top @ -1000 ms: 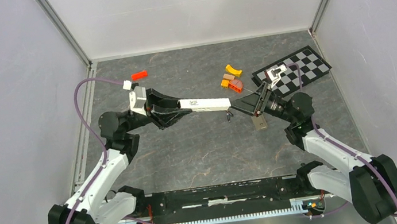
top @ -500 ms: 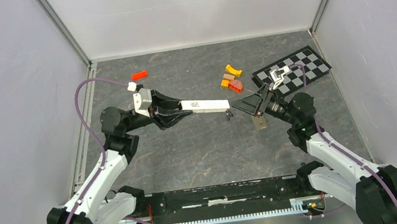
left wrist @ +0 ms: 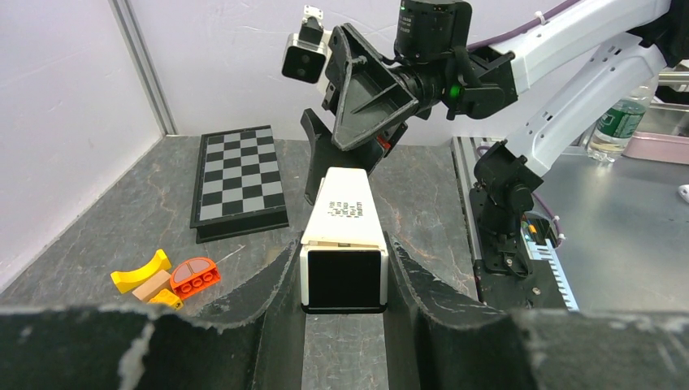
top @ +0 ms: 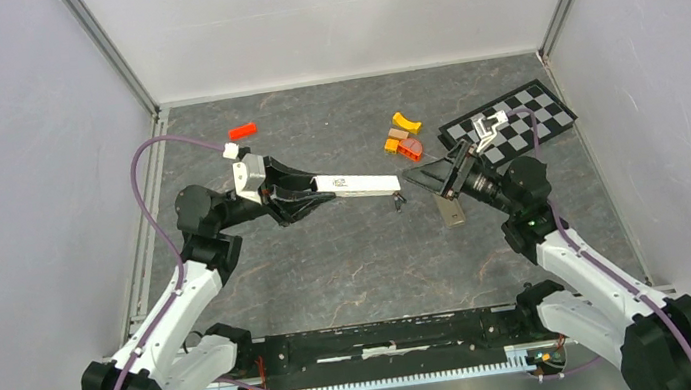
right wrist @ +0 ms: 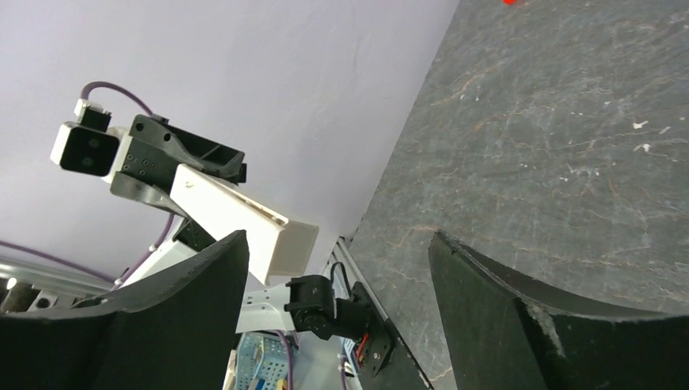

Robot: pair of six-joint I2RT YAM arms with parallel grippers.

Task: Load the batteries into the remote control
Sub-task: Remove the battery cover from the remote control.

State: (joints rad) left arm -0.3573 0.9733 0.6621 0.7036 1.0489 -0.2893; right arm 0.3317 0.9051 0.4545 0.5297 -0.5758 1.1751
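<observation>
The remote control (top: 452, 212) is a small grey-tan rectangle lying flat on the table, just under my right gripper's wrist. Two tiny dark batteries (top: 398, 202) lie on the table to its left. My left gripper (top: 313, 193) is shut on a narrow white bar (top: 356, 185) with printed text and a black end (left wrist: 344, 278). It holds the bar above the table, pointing at my right gripper (top: 417, 178). In the right wrist view my right gripper (right wrist: 337, 248) is open and empty, with the bar (right wrist: 244, 215) beyond it. In the left wrist view my left gripper (left wrist: 344, 260) clamps the bar's sides.
A checkerboard (top: 509, 123) lies at the far right and shows in the left wrist view (left wrist: 240, 183). Orange, yellow and tan blocks (top: 402, 137) sit left of it. A red block (top: 242, 131) lies at the far left. Walls enclose the table.
My right gripper has drawn back slightly toward the far right, uncovering more of the remote. My left gripper and the bar have barely moved.
</observation>
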